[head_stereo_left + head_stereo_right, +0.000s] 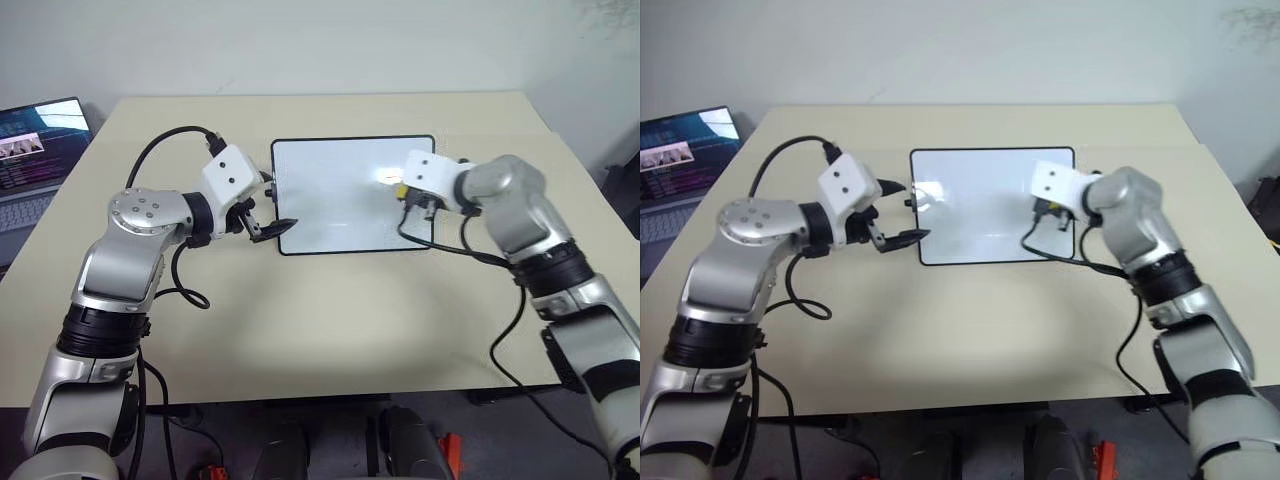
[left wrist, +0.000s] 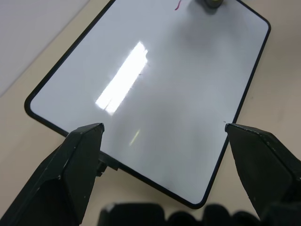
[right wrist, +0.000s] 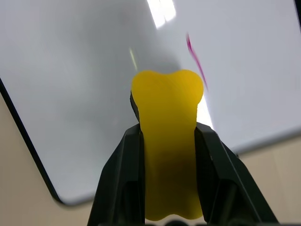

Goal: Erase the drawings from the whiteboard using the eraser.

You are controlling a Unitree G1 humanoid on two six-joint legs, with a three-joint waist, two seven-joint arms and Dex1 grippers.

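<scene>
Left eye view: nearest on the beige table (image 1: 330,320), the left gripper (image 1: 272,215) hangs at the whiteboard's (image 1: 340,195) 9 o'clock edge, its two black fingers spread wide, one fingertip over the board's near-left corner; they hold nothing. In the left wrist view the same spread fingers (image 2: 70,165) frame the glossy board, which lies flat on the table inside its thin black frame.

At about 3 o'clock on the board, the right gripper (image 1: 410,200) reaches in over the white surface with its fingers pinching the yellow eraser (image 3: 169,141). The right wrist view shows the fingers pressed against both sides of the eraser, whose rounded end stands out past the fingertips over the board. Just beyond that end, toward 1 o'clock in that view, a single thin red stroke of the drawings (image 3: 196,61) shows on the board.

Farther off, at the table's 10 o'clock, an open laptop (image 1: 35,150) sits with its screen lit.
</scene>
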